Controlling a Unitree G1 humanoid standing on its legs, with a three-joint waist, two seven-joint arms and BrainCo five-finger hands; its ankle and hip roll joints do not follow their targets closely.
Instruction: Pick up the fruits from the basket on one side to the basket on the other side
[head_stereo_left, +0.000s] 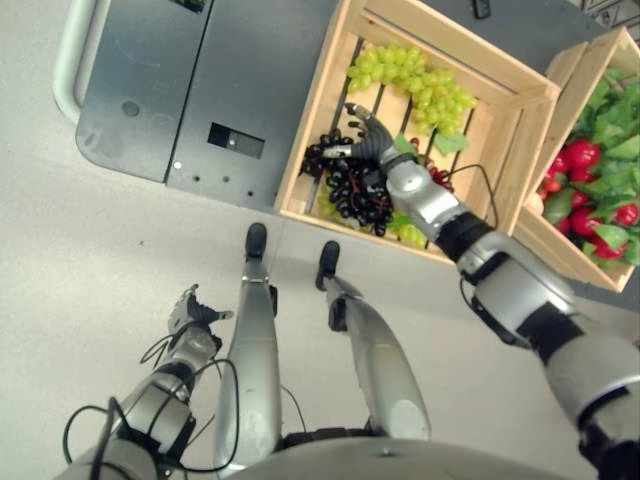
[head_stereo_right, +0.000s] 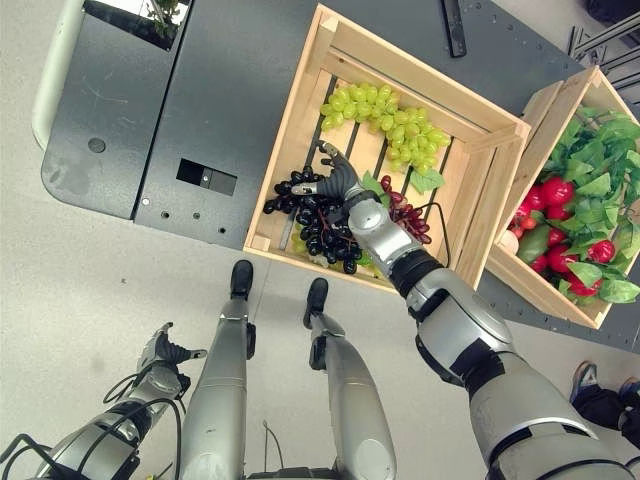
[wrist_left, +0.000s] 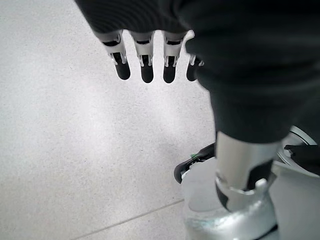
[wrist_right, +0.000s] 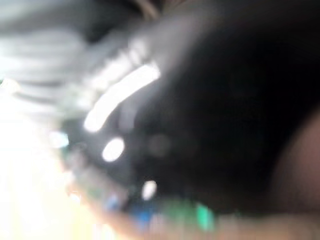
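A wooden slatted crate (head_stereo_left: 312, 130) stands ahead on a dark platform. Inside it lie a bunch of green grapes (head_stereo_left: 415, 80) at the far side, a bunch of black grapes (head_stereo_left: 345, 185) at the near left, and some red grapes (head_stereo_right: 405, 212) beside my wrist. My right hand (head_stereo_left: 368, 140) reaches into the crate, fingers spread and open, resting on top of the black grapes. My left hand (head_stereo_left: 190, 318) hangs low at the lower left over the floor, fingers (wrist_left: 145, 67) straight. A second crate (head_stereo_left: 560, 250) to the right holds green leaves and red fruits (head_stereo_left: 580, 155).
The dark grey metal platform (head_stereo_left: 170, 90) carries both crates, which stand close together. Pale floor (head_stereo_left: 80, 270) lies in front. A black flat object (head_stereo_right: 452, 25) lies beyond the first crate. A person's shoe (head_stereo_right: 598, 402) shows at the lower right.
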